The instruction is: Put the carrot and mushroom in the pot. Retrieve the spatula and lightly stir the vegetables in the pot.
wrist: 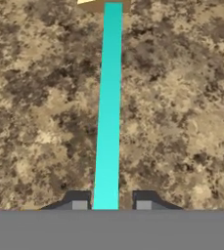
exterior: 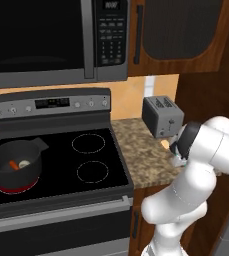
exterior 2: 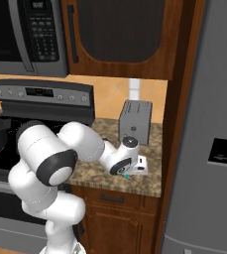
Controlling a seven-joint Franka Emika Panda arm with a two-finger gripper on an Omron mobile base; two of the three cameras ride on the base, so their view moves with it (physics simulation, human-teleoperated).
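Here the gripper [wrist: 111,205] was low over the speckled brown granite counter [wrist: 182,122], right of the stove. In the hand view its two dark fingertips [wrist: 78,201] stood apart on either side of the spatula [wrist: 108,112], whose teal handle lay flat on the stone and ran between them, touching or nearly touching one tip, with a gap to the other; the tan flat end sat at the far edge. Not clamped.

The pot [exterior: 16,162] sat on the front-left burner of the black glass cooktop [exterior: 91,160], that burner glowing red beneath it. Inside lay the carrot [exterior: 13,164] and the mushroom [exterior: 24,163], side by side.

Surroundings: a grey toaster [exterior: 160,116] on the counter by the orange wall, a microwave [exterior: 51,40] above the stove, dark wood cabinets [exterior 2: 120,39], and a steel refrigerator [exterior 2: 209,149] at the far right.
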